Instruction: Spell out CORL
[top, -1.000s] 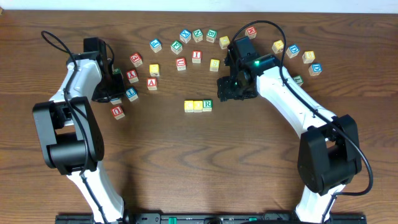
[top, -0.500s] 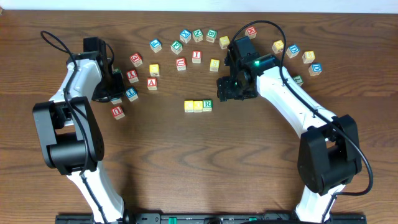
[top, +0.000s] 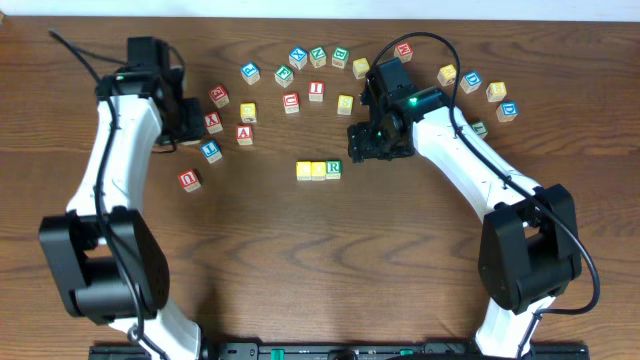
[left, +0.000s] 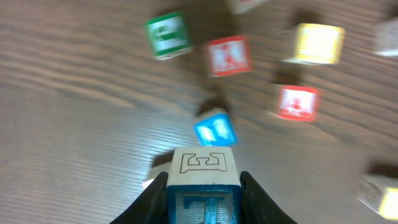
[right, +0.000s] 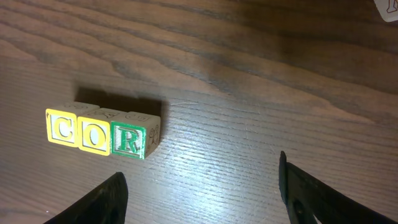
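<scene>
yellow block (right: 63, 128): C | second yellow block (right: 94, 135): O | green block (right: 129, 140): R

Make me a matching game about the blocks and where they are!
Things:
1. yellow wooden C block
2. green wooden R block
3. pale wooden block with blue lettering
4. right end effector

Places or states:
a. open, holding nothing
b. first in the row
c. clamped in the left end effector
d. third in the row

Pairs: 1-b, 2-d, 3-c, 4-a

Left tool (left: 203, 196) clamped, right tool (right: 202, 199) spread wide.
</scene>
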